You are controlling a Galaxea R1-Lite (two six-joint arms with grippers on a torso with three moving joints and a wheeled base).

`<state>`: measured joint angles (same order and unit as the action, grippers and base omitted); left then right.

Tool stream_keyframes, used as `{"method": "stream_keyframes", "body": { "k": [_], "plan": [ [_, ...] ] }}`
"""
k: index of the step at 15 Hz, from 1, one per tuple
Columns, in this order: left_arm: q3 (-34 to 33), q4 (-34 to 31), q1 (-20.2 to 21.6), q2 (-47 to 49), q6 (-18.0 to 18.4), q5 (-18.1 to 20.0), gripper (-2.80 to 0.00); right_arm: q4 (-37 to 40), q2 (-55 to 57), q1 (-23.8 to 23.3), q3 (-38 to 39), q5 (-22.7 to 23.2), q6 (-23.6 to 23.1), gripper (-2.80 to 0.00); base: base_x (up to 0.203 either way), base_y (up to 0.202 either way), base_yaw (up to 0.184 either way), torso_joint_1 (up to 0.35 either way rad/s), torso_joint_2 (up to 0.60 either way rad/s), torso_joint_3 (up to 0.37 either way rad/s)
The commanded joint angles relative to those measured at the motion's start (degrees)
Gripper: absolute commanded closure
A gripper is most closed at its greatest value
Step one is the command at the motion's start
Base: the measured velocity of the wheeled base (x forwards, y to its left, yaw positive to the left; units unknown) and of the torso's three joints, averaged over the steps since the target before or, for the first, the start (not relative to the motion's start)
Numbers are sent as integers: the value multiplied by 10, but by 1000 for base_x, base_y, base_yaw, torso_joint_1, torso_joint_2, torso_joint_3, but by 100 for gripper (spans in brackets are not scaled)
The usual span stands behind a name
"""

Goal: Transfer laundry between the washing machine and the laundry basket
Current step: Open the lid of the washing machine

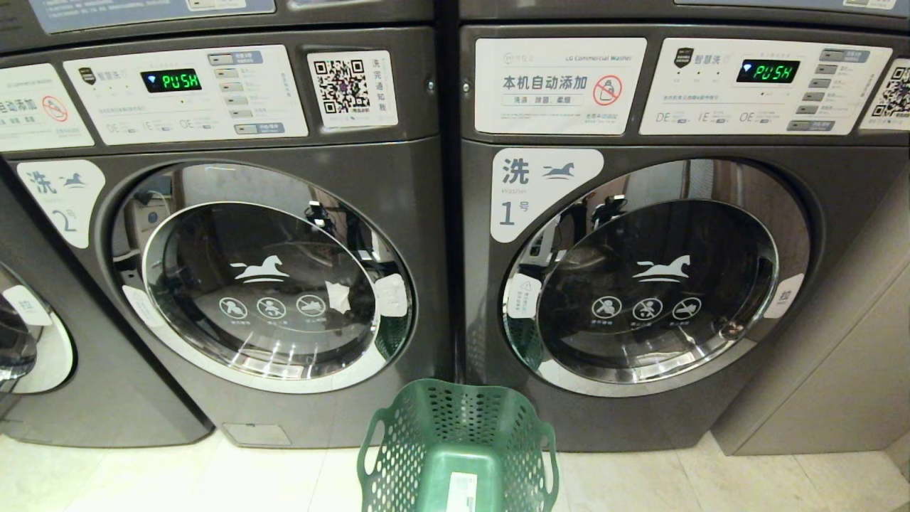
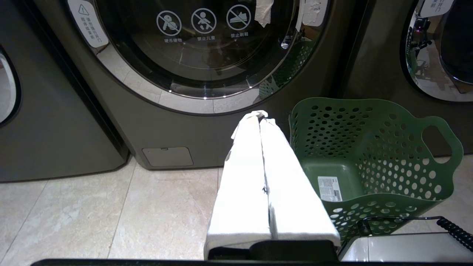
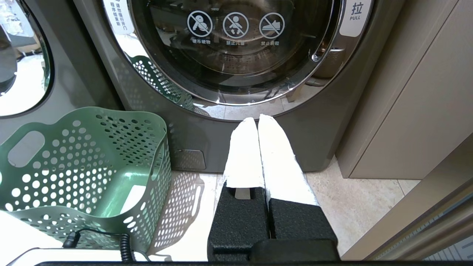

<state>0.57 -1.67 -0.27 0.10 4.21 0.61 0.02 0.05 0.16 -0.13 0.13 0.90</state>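
Observation:
Two grey front-loading washing machines stand side by side, number 2 [image 1: 284,284] on the left and number 1 [image 1: 654,284] on the right, both round doors closed. An empty green perforated laundry basket [image 1: 458,448] sits on the floor between them, also seen as the laundry basket [image 2: 369,162] and laundry basket [image 3: 85,170]. No laundry shows in the basket. My left gripper [image 2: 260,116] is shut with nothing held, low before machine 2 [image 2: 207,55], left of the basket. My right gripper [image 3: 257,120] is shut and empty, low before machine 1 [image 3: 236,48]. Neither arm shows in the head view.
A third machine [image 1: 28,341] stands at the far left. A beige cabinet side [image 1: 839,341] borders machine 1 on the right. Pale tiled floor [image 2: 111,214] lies in front. A white PULL label [image 3: 355,14] marks machine 1's door edge.

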Motion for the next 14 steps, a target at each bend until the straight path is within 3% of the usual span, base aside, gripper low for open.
{"method": "stream_keyframes", "body": {
  "k": [1, 5, 7, 10, 14],
  "plan": [
    [0, -1, 0, 1, 2, 3, 0, 1, 0, 0, 0, 0, -1, 0, 0, 0, 0, 0, 0, 0],
    [10, 5, 0, 1, 2, 9, 0, 0, 0, 0, 0, 0, 1, 0, 0, 0, 0, 0, 0, 0],
    [104, -3, 0, 34, 1, 39, 0, 0, 0, 0, 0, 0, -1, 0, 0, 0, 0, 0, 0, 0],
    [259, -27, -4, 203, -24, 95, 0, 1, 0, 0, 0, 2, -16, 0, 0, 0, 0, 0, 0, 0],
    [361, -14, -7, 489, -113, 195, 0, 1, 0, 0, -1, 1, -8, 0, 0, 0, 0, 0, 0, 0]
  ]
}}
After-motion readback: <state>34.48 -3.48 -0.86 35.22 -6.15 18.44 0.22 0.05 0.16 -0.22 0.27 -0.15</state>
